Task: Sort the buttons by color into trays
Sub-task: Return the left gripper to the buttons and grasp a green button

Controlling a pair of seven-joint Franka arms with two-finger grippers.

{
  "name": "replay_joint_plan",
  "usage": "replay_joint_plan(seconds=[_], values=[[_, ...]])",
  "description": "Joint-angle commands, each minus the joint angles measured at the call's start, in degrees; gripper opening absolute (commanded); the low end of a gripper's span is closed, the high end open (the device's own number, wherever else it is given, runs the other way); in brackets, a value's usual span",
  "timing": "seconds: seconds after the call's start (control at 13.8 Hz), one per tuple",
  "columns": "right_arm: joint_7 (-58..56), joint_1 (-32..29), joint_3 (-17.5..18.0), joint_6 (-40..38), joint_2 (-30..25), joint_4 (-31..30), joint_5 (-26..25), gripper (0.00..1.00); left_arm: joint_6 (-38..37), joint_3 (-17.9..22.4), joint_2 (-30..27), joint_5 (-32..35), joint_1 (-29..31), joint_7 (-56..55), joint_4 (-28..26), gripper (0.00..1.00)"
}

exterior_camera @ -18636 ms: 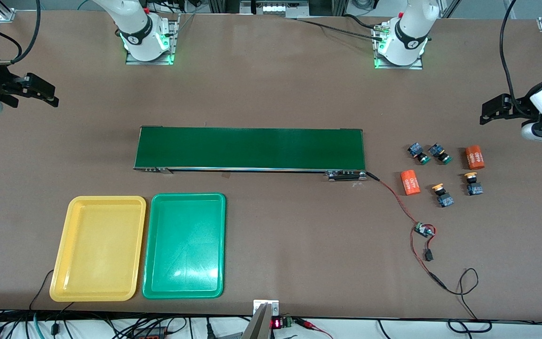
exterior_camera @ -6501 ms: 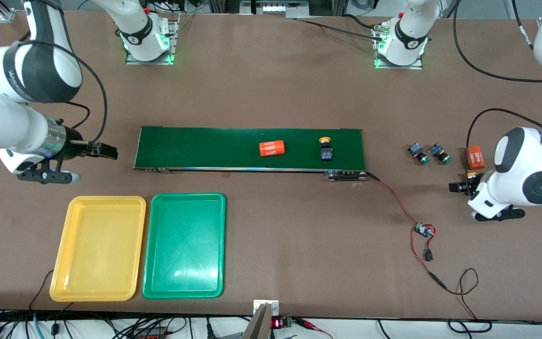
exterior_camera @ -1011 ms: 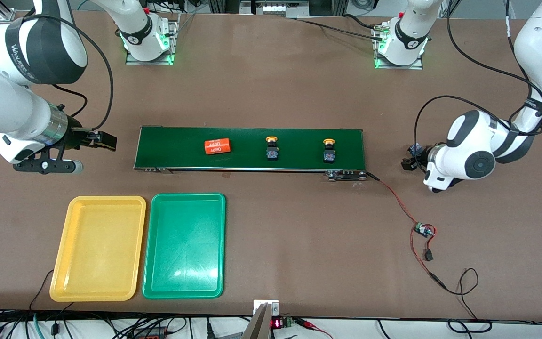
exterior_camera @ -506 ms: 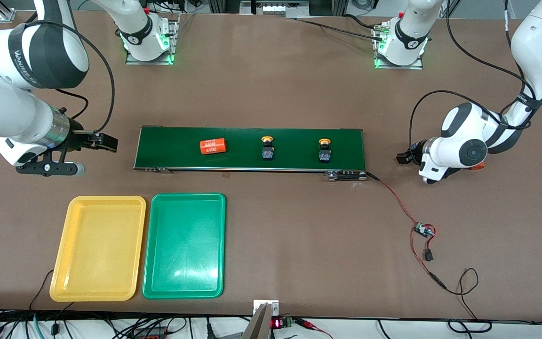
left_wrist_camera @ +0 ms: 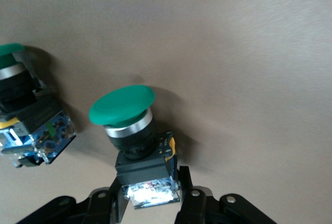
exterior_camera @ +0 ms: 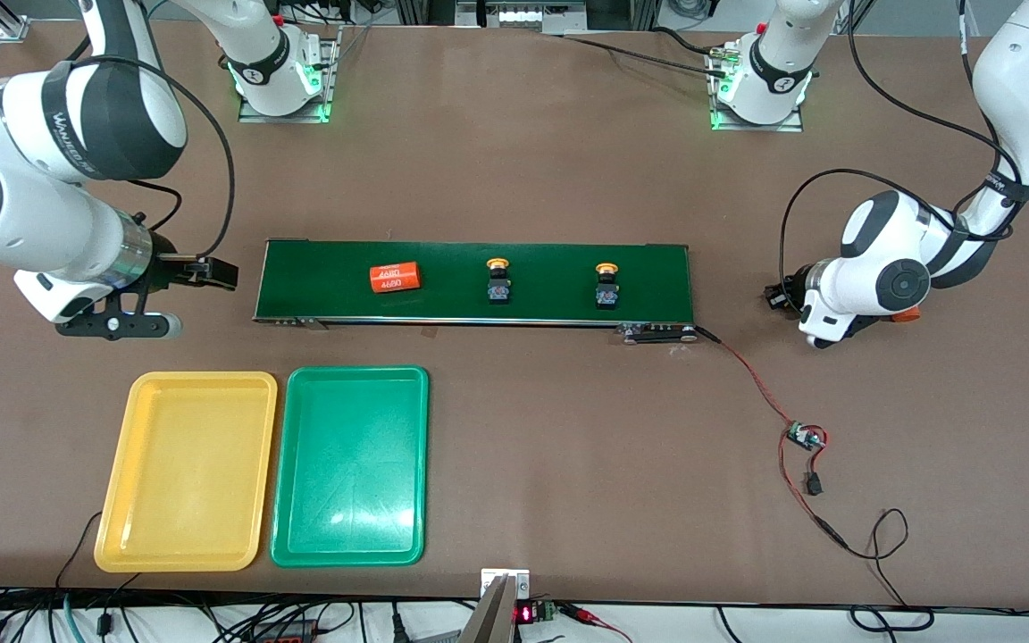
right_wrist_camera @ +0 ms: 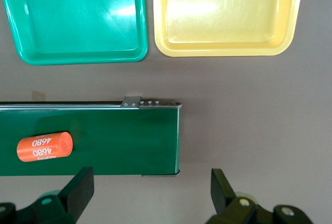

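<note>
Along the conveyor belt (exterior_camera: 474, 281) both yellow buttons (exterior_camera: 498, 280) have crept toward frame-left. Left hand (left_wrist_camera: 149, 203) pinches a green button (left_wrist_camera: 129, 125) on the surface, low by its base; it could tip. Right hand (right_wrist_camera: 150, 187) waits, wide

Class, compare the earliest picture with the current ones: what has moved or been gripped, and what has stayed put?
One orange cylinder marked 4680 and two yellow-capped push-button switches went from the table onto the dark green conveyor belt, travelling toward the right arm's end. The left gripper closed on a green-capped push-button switch. The right gripper, open, came to the belt's end. The yellow tray and green tray stayed empty.
</note>
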Motion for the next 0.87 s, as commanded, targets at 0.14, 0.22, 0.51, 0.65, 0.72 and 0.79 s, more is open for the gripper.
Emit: replay_joint_plan(seconds=[0.14,0.22,0.51,0.65,0.72,0.79], values=[[-0.13,4.13,0.05,0.30,0.36,-1.35,0.81,1.00,-11.69,-9.09,-2.92,0.58,0.41,-0.51,6.16,0.17],[-0.13,4.84,0.05,0.38,1.05,-1.35,0.81,1.00,-11.97,-11.37,-2.92,0.58,0.41,-0.07,6.35,0.17],[-0.13,8.62,0.23,0.82,2.47,-1.35,4.14,1.00,-9.35,-17.45,1.11,0.05,-0.82,0.19,6.44,0.18],[0.05,9.50,0.23,1.00,2.99,-1.35,6.60,1.00,-5.40,-18.95,3.40,0.05,-2.30,0.28,6.35,0.18],[0.48,10.02,0.23,1.44,3.17,-1.35,7.05,1.00,-3.99,-19.04,3.67,-0.04,-3.97,0.11,6.44,0.20],[1.01,10.81,0.23,1.96,3.69,-1.35,7.23,1.00,-2.75,-18.87,3.76,-0.04,-6.16,0.19,6.35,0.20]])
